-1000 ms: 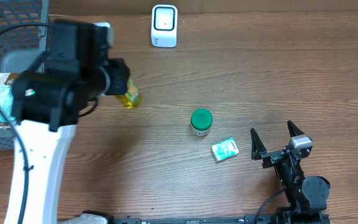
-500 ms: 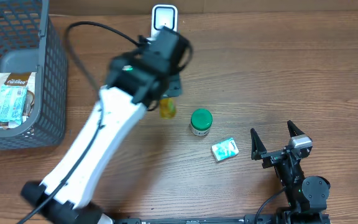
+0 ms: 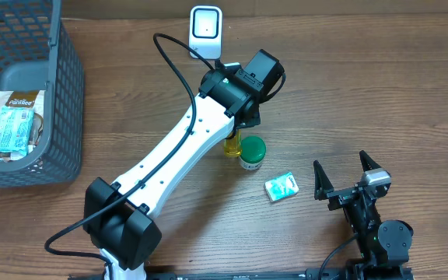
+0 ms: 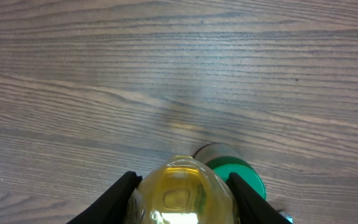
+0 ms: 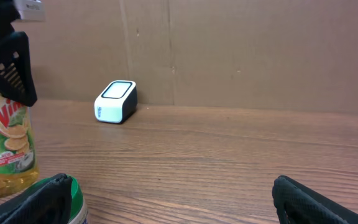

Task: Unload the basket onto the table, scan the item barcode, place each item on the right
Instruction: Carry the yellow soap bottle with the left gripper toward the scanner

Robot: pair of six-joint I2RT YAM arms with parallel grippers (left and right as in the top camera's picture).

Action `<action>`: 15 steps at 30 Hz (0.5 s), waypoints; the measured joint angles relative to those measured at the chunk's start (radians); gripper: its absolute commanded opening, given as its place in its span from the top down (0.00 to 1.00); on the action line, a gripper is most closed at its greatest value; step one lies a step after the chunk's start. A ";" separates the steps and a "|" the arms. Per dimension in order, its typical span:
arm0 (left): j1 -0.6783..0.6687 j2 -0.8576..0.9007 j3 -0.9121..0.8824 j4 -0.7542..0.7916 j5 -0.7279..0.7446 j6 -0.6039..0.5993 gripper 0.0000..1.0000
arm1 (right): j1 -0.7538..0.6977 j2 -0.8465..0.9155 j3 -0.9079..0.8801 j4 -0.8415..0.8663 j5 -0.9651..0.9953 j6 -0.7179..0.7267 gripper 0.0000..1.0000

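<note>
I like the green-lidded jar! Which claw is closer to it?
Left. The left claw holds the yellow soap bottle beside the jar; the right claw sits farther off.

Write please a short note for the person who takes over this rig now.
Left gripper: jaws shut on the bottle, upright beside the jar, away from the scanner.
Right gripper: open, empty, near the pack.
Done: bottle grasped.
Left: whether it was scanned I cannot tell; jar and pack lie on the table.
</note>
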 measured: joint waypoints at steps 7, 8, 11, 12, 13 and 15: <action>-0.011 0.010 0.000 0.019 -0.026 -0.011 0.59 | 0.000 0.000 0.000 0.000 0.000 0.000 0.00; -0.014 0.014 0.000 0.022 -0.037 -0.010 0.59 | 0.000 0.000 0.000 0.000 0.000 0.000 0.00; -0.019 0.033 0.000 0.024 -0.051 -0.011 0.59 | 0.000 0.000 0.000 0.000 0.000 0.000 0.00; -0.023 0.045 0.000 0.030 -0.051 -0.011 0.59 | 0.000 0.000 0.000 0.000 0.000 0.000 0.00; -0.029 0.060 0.000 0.036 -0.051 -0.011 0.59 | 0.000 0.000 0.000 0.000 0.000 0.000 0.00; -0.039 0.085 0.000 0.048 -0.051 -0.011 0.59 | 0.000 0.000 0.000 0.000 0.000 0.000 0.00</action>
